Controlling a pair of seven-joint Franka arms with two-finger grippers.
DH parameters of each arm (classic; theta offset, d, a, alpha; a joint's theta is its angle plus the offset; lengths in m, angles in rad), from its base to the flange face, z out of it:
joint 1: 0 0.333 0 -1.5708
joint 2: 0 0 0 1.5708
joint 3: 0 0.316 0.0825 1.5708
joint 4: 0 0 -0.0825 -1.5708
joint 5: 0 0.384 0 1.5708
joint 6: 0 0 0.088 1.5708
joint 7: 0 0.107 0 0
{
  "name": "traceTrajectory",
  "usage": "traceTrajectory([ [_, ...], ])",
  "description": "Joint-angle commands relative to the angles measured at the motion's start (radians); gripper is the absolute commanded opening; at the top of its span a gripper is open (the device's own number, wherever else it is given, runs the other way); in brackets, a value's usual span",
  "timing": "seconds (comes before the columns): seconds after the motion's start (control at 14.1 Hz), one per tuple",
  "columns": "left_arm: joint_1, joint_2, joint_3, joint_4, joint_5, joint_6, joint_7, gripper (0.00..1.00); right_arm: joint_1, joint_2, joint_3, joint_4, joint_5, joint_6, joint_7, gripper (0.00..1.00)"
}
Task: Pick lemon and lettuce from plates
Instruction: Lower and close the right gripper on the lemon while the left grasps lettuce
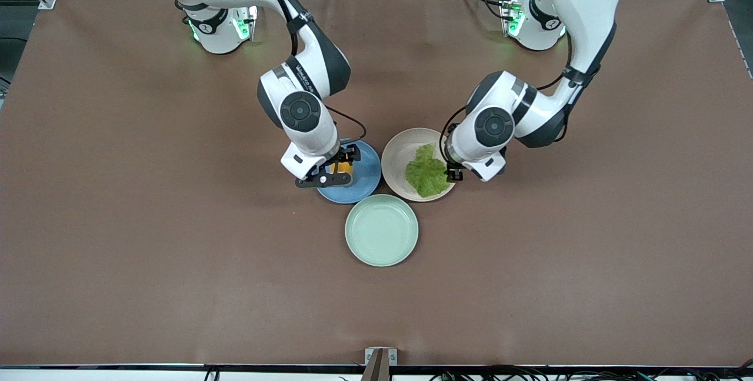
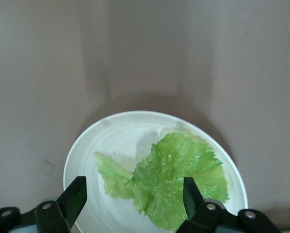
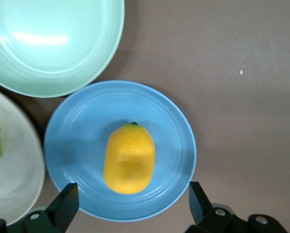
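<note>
3 plates cluster mid-table on the brown cloth (image 1: 117,222). The lemon (image 3: 129,158) lies at the centre of the blue plate (image 3: 77,141), toward the right arm's end of the cluster. Its long axis runs between the plate's rims nearer to and farther from the front camera, and its dark stem tip points toward the mint green plate (image 3: 53,43).

The right gripper (image 3: 130,206) hangs over the blue plate, fingers spread wide to either side of the lemon, not touching it.

The lettuce (image 2: 169,182) lies flat on the cream-beige plate (image 2: 106,141), filling the half toward the left arm's end. The left gripper (image 2: 133,199) hovers over it, fingers wide apart, holding nothing.

The mint green plate sits nearest the front camera, just beside the other 2.
</note>
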Motion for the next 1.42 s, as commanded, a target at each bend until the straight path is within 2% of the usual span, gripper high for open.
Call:
traceTrajectory([
  [0.0, -0.030, 0.059, 0.003, 0.051, 0.028, 0.007, -0.099, 0.88, 0.015, 0.039, -0.008, -0.010, 0.016, 0.035, 0.016, 1.00],
  [0.14, -0.056, 0.084, 0.011, 0.054, 0.074, 0.075, -0.217, 0.82, 0.033, 0.063, -0.008, -0.010, 0.021, 0.066, 0.024, 1.00],
  [0.28, -0.058, 0.101, 0.011, 0.056, 0.146, 0.083, -0.304, 0.79, 0.046, 0.088, -0.008, -0.009, 0.039, 0.100, 0.040, 1.00],
  [0.5, -0.072, 0.107, 0.011, 0.047, 0.174, 0.085, -0.344, 0.74, 0.046, 0.105, -0.008, -0.010, 0.039, 0.121, 0.041, 1.00],
  [0.64, -0.076, 0.110, 0.011, 0.047, 0.174, 0.085, -0.360, 0.74, 0.046, 0.117, -0.008, -0.010, 0.039, 0.132, 0.041, 0.89],
  [0.78, -0.078, 0.116, 0.011, 0.044, 0.174, 0.085, -0.369, 0.73, 0.046, 0.125, -0.008, -0.010, 0.039, 0.134, 0.041, 0.66],
  [0.99, -0.078, 0.124, 0.013, 0.044, 0.178, 0.085, -0.378, 0.64, 0.044, 0.119, -0.008, -0.007, 0.039, 0.128, 0.041, 0.36],
  [1.06, -0.077, 0.128, 0.013, 0.044, 0.179, 0.085, -0.378, 0.64, 0.040, 0.114, -0.008, -0.006, 0.039, 0.120, 0.041, 0.31],
  [1.13, -0.076, 0.135, 0.013, 0.047, 0.179, 0.088, -0.378, 0.63, 0.036, 0.096, -0.011, -0.003, 0.039, 0.106, 0.033, 0.30],
  [1.35, -0.081, 0.142, 0.013, 0.045, 0.205, 0.091, -0.378, 0.55, -0.041, -0.068, -0.017, 0.010, 0.027, -0.112, 0.022, 0.29],
])
